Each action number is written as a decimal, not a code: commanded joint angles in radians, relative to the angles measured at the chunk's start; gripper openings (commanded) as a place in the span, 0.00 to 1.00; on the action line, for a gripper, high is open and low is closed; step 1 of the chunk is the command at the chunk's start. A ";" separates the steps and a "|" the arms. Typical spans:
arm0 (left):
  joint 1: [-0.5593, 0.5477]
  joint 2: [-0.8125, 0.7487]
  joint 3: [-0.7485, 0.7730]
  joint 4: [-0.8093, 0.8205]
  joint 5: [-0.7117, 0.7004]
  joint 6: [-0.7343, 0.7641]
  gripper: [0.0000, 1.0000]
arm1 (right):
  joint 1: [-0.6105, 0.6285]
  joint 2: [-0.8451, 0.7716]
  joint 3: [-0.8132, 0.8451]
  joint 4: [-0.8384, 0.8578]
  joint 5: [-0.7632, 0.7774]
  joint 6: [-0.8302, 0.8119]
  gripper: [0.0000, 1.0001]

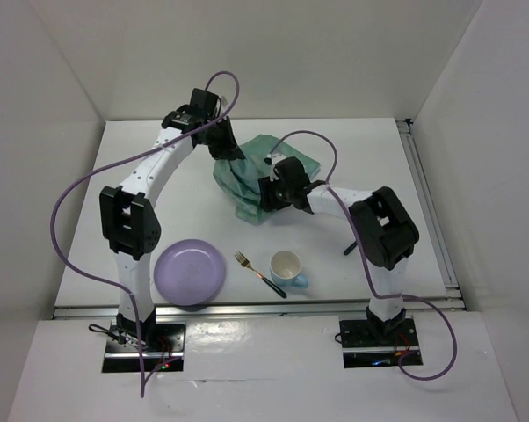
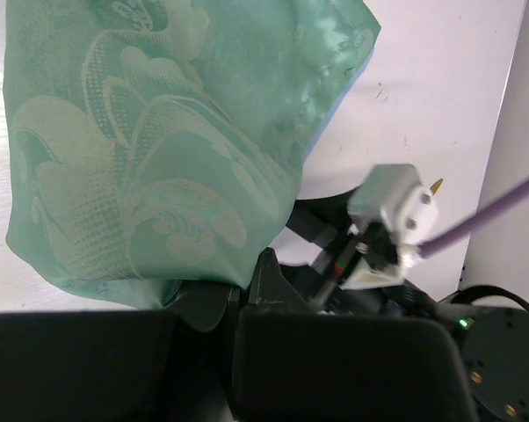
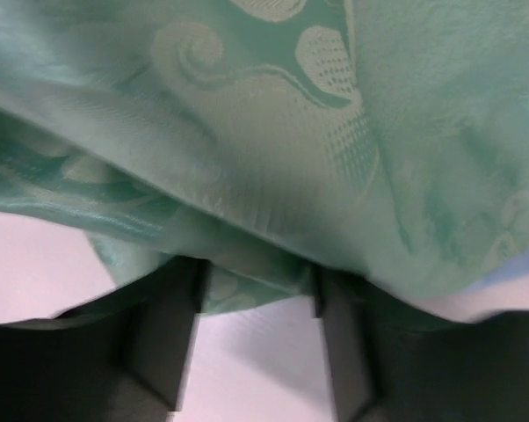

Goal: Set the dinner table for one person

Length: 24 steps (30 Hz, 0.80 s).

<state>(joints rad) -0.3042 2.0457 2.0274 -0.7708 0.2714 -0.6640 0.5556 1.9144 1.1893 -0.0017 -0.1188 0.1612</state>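
Observation:
The teal patterned cloth mat (image 1: 251, 176) lies crumpled at the back middle of the white dinner table (image 1: 150, 167). My left gripper (image 1: 227, 148) is shut on the mat's far left edge; in the left wrist view the cloth (image 2: 150, 149) is pinched between the dark jaws (image 2: 234, 294) and hangs lifted. My right gripper (image 1: 266, 195) is at the mat's near right side. In the right wrist view its fingers (image 3: 172, 334) stand apart, with the mat's edge (image 3: 247, 158) draped over their tips and bare table between them.
A purple plate (image 1: 190, 271), a fork with a dark handle (image 1: 258, 272) and a light blue cup (image 1: 287, 266) sit near the front edge. Metal rails (image 1: 427, 198) run along the right and front edges. The right arm's wrist (image 2: 392, 207) is close to the left gripper.

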 commanded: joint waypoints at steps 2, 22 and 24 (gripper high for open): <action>0.014 0.002 0.044 0.013 0.025 -0.020 0.00 | 0.010 0.054 0.061 0.040 -0.013 -0.022 0.45; 0.261 0.032 0.151 0.399 0.432 -0.371 0.00 | -0.270 -0.028 0.674 -0.271 0.208 0.014 0.00; 0.316 -0.036 0.052 0.531 0.443 -0.417 0.00 | -0.270 -0.090 0.701 -0.267 0.217 0.005 0.00</action>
<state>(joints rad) -0.0628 2.1117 2.1136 -0.4652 0.6193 -0.9527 0.2852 1.9095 1.8191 -0.2409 0.0357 0.1917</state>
